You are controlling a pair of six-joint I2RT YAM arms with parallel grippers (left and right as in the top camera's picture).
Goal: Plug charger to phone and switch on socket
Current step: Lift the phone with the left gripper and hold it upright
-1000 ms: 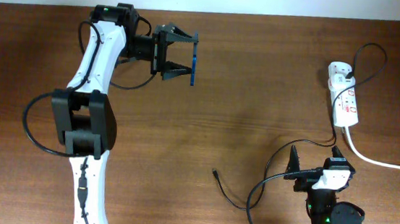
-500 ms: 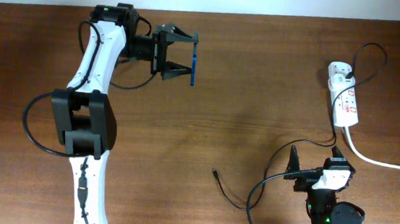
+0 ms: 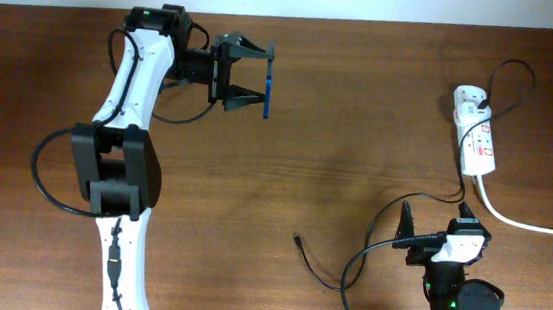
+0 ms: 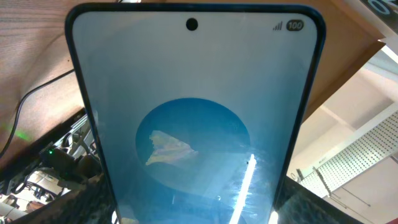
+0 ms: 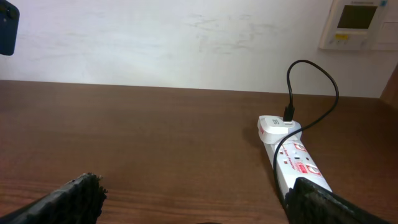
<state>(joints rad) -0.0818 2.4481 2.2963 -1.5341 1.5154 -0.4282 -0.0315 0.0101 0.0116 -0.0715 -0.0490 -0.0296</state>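
Observation:
My left gripper point(image 3: 251, 75) has hold of the phone point(image 3: 267, 92), held on edge above the table at the back left. In the left wrist view the blue screen of the phone point(image 4: 193, 124) fills the frame between the fingers. The charger is a thin black cable running from the socket's white plug point(image 3: 469, 96) down past my right arm; its connector tip point(image 3: 297, 239) lies loose on the table at front centre. The white socket point(image 3: 477, 137) lies at the back right and also shows in the right wrist view point(image 5: 292, 155). My right gripper point(image 3: 436, 221) is open and empty, held above the table at the front right.
A thick white cord point(image 3: 531, 226) leaves the socket toward the right edge. A white wall with a thermostat panel point(image 5: 357, 25) stands behind the table. The robots' own black cables loop beside each arm base.

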